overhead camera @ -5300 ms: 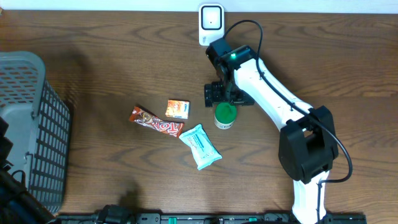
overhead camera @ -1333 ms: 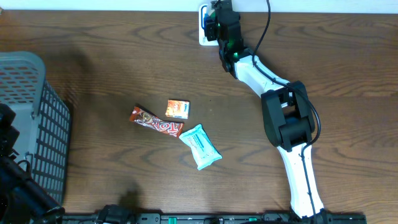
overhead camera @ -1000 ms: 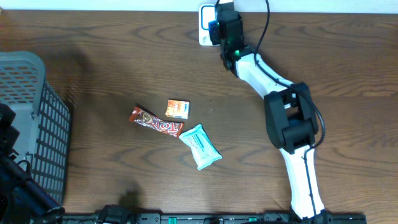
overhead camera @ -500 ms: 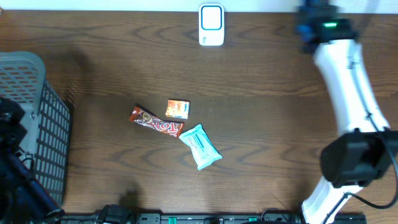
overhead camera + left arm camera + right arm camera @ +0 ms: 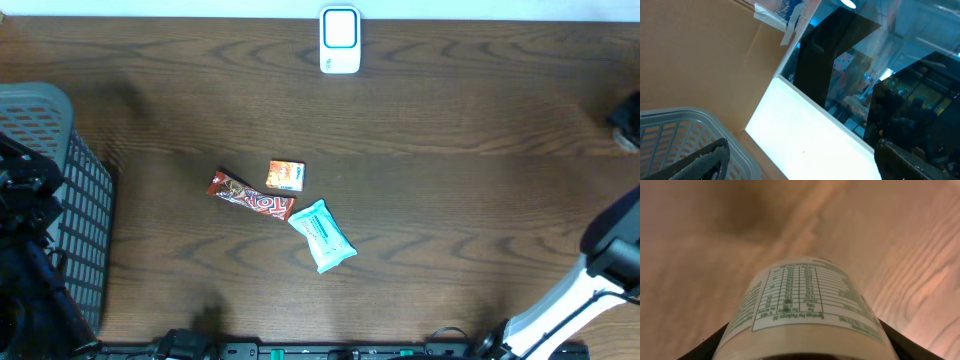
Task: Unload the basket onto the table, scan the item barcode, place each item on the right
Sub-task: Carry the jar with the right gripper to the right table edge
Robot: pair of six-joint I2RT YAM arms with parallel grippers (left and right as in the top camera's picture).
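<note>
Right gripper (image 5: 805, 351) swung right (one bottle (image 5: 805, 300) held); three snacks (image 5: 251, 197) (image 5: 285, 175) (image 5: 322, 235), one scanner (image 5: 340, 40).

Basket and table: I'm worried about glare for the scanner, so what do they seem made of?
Basket: probably plastic, matt grey; its walls are a moulded lattice of even slots. Table: wood or wood-look laminate, brown, low sheen; grain lines show, but not which.

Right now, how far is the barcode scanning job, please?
Done, it seems: the bottle was at the scanner a second ago and is now away from it. In hand: the right hand grips it above the table. Left: setting it down, then perhaps the candy bar, orange box and teal packet.
</note>
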